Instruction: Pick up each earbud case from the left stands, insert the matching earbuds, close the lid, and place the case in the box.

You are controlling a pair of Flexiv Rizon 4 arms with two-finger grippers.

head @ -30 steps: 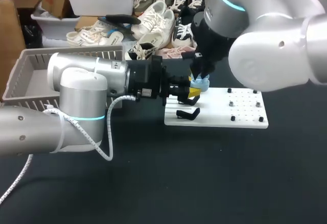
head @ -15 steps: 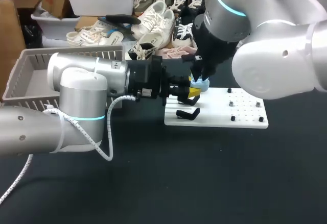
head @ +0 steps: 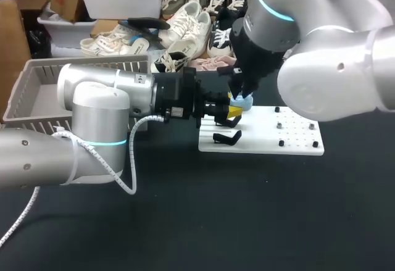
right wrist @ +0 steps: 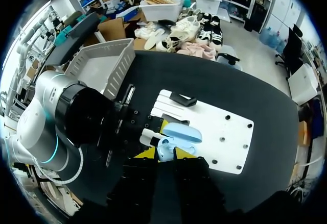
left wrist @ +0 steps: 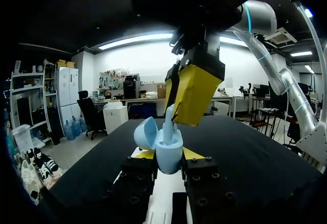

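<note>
Earbud case (left wrist: 170, 156): looks light and slick to us, lid open; left pincer (left wrist: 168, 154) clamps its lower shell.
Right pincer (left wrist: 177, 116): closed on the earbud (left wrist: 167, 129), we judge.

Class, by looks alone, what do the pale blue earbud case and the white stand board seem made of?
Earbud case: probably moulded plastic, smooth, matte, with soft rounded edges. Stand board: rigid, flat, matte white, studded with dark bolts; plastic or painted metal, unclear.

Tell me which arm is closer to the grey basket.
Left. The left arm lies beside the grey basket; the right arm's fingers are farther, over the white board, holding an earbud at the blue case.
</note>
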